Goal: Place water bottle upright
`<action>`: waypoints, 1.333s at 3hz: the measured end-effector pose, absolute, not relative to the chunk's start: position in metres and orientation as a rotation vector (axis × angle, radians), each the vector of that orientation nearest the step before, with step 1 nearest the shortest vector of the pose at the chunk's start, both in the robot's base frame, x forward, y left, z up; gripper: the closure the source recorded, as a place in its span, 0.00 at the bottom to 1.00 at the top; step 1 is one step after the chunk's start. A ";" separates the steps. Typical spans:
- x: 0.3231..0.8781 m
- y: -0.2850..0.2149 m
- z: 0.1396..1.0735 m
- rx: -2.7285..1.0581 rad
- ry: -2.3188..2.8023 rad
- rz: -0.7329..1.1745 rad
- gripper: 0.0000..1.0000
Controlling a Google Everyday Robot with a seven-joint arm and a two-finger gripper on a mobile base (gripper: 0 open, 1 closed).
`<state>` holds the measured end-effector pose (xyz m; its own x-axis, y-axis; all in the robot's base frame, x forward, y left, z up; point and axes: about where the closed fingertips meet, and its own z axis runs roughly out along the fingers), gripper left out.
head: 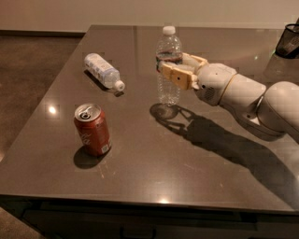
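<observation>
ribbed clear water bottle (168, 91) upright on glossy table (140, 177); gripper (172, 65) fingers apparently grasping it (mid-height).

wall (93, 11): pale | baseboard (42, 33): dark | floor (28, 70): brown | table (187, 182): dark, glossy, with light glints

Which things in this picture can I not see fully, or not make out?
- Water bottle, camera view: the gripper around its upper half covers part of its side.
- Black mesh holder: cut off by the right edge.
- Lying bottle: label print too small to read.
- Soda can: lettering too small to read.
</observation>
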<state>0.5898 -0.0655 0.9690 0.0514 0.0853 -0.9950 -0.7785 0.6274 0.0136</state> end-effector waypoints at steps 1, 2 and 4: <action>0.590 -0.066 0.966 -0.639 1.362 0.728 1.00; 0.590 -0.068 0.962 -0.636 1.341 0.724 1.00; 0.588 -0.073 0.955 -0.640 1.320 0.712 0.97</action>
